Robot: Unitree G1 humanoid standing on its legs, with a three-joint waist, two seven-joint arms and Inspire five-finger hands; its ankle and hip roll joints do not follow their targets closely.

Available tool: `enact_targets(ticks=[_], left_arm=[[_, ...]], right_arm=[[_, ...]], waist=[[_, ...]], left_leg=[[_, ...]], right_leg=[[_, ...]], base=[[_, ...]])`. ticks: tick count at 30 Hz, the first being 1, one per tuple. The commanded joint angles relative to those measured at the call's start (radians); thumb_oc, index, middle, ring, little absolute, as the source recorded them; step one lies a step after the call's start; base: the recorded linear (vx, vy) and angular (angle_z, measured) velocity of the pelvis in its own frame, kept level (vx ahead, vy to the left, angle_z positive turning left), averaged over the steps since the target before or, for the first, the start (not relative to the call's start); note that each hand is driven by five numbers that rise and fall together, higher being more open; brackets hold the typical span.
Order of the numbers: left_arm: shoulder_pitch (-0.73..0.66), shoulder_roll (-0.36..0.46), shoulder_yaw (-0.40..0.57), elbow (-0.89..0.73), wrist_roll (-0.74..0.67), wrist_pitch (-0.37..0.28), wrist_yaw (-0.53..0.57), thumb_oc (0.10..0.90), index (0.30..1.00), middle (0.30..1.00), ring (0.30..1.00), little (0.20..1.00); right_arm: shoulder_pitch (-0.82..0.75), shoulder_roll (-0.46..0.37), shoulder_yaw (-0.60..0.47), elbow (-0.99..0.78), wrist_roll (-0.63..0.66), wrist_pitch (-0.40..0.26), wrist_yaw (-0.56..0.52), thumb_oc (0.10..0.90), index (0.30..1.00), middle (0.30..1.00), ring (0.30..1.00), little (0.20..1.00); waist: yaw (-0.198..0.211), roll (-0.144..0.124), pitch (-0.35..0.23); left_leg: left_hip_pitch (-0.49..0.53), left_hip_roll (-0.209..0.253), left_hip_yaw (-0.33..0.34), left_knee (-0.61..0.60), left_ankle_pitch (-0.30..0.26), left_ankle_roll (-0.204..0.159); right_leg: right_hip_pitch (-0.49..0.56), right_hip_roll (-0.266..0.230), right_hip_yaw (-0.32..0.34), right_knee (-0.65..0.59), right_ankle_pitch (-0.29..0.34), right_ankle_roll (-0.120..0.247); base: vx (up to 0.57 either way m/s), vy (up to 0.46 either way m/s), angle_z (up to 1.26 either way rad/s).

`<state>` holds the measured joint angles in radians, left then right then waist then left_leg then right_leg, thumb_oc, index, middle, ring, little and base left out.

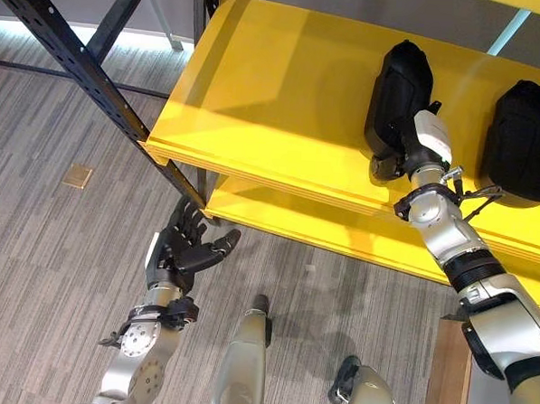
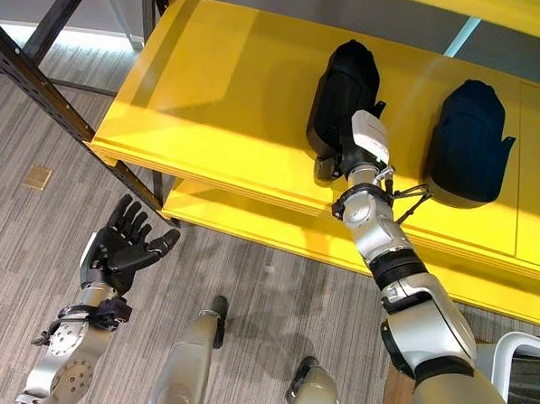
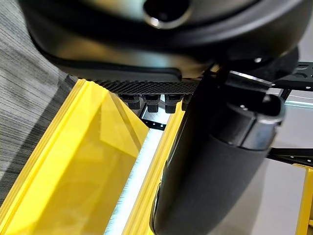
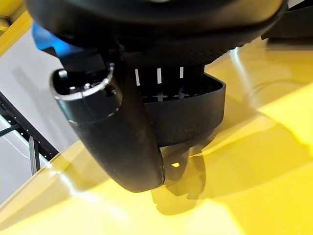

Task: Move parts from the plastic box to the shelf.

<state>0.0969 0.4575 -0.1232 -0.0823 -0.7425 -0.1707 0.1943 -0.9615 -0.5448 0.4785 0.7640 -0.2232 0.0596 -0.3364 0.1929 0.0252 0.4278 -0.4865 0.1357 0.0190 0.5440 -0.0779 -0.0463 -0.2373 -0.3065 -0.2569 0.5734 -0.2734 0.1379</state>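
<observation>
Two black parts sit on the yellow shelf [image 1: 266,102] in the left eye view: one part [image 1: 398,91] near the middle of the upper board, the second part [image 1: 524,138] toward the board's right end, well apart from the first. The right hand [image 1: 409,141] reaches over the front edge of the upper board onto the near end of the first part; from here I cannot tell how its fingers lie on it. The left hand [image 1: 184,247] hangs over the grey carpet floor [image 1: 50,254] just in front of the shelf's left front corner, beside the black perforated shelf post [image 1: 87,70], palm facing inward, fingers spread and holding nothing. A lower yellow board shows under the upper one.

In the right eye view the same layout appears: the right hand [image 2: 350,147] at the near end of the first part [image 2: 344,84], the second part [image 2: 468,140] apart from it to the right, the left hand [image 2: 118,248] open above the floor. A white-framed object [image 2: 524,365] shows at the lower right corner.

In the left wrist view the left hand's fingers [image 3: 151,100] are straight, the thumb apart from them, with the edges of the yellow boards beyond.

In the right wrist view the right hand's fingers [image 4: 159,78] and thumb [image 4: 112,142] close around the black part [image 4: 195,112], which rests on the yellow board.
</observation>
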Motion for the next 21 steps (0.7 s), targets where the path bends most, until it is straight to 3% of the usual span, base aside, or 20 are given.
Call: enact_targets(ticks=[1,13,14,15,16,21], left_arm=[[-0.009,0.062,0.012,-0.144,0.006,-0.117,0.003,0.9,1.0,1.0,1.0,1.0],[-0.006,0.061,0.02,-0.133,0.002,-0.122,0.0,0.9,1.0,1.0,1.0,1.0],[-0.004,0.061,0.021,-0.132,0.002,-0.122,-0.001,0.9,1.0,1.0,1.0,1.0],[-0.004,0.062,0.02,-0.132,0.002,-0.122,-0.003,0.9,1.0,1.0,1.0,1.0],[-0.004,0.062,0.02,-0.132,0.002,-0.122,-0.004,0.9,1.0,1.0,1.0,1.0],[0.0,0.063,0.025,-0.136,0.003,-0.119,-0.003,0.9,1.0,1.0,1.0,1.0]], right_arm=[[-0.183,-0.019,-0.01,0.04,-0.002,-0.041,-0.066,0.4,0.3,0.3,0.3,0.3],[-0.207,-0.044,0.054,0.097,-0.043,-0.04,-0.016,0.4,0.3,0.3,0.3,0.3],[-0.208,-0.045,0.059,0.108,-0.038,-0.042,-0.01,0.451,0.371,0.371,0.371,0.371],[-0.214,-0.046,0.067,0.116,-0.035,-0.043,-0.001,0.861,0.945,0.945,0.945,0.945],[-0.218,-0.047,0.073,0.12,-0.033,-0.045,0.003,0.9,1.0,1.0,1.0,1.0],[-0.222,-0.044,0.075,0.119,-0.008,-0.052,0.012,0.9,1.0,1.0,1.0,1.0]], waist=[[-0.005,0.002,-0.061],[-0.001,-0.002,-0.051],[-0.001,-0.004,-0.05],[0.0,-0.005,-0.049],[0.0,-0.005,-0.048],[0.0,-0.007,-0.044]], left_leg=[[0.001,0.066,-0.076,0.023,-0.038,-0.029],[-0.011,0.062,-0.079,0.035,-0.039,-0.029],[-0.009,0.062,-0.079,0.032,-0.038,-0.029],[-0.009,0.062,-0.081,0.03,-0.037,-0.03],[-0.008,0.062,-0.081,0.029,-0.036,-0.03],[-0.007,0.066,-0.08,0.03,-0.035,-0.03]], right_leg=[[0.075,0.01,0.037,-0.009,-0.024,-0.036],[0.071,0.006,0.035,0.003,-0.025,-0.037],[0.07,0.007,0.035,0.002,-0.025,-0.037],[0.071,0.007,0.035,0.001,-0.025,-0.037],[0.071,0.008,0.036,0.001,-0.024,-0.037],[0.069,0.011,0.038,0.003,-0.024,-0.04]], base=[[0.0,0.0,0.0],[0.0,0.0,0.0],[0.0,0.0,0.0],[0.0,0.0,0.0],[0.0,0.0,0.0],[0.0,0.0,0.0]])
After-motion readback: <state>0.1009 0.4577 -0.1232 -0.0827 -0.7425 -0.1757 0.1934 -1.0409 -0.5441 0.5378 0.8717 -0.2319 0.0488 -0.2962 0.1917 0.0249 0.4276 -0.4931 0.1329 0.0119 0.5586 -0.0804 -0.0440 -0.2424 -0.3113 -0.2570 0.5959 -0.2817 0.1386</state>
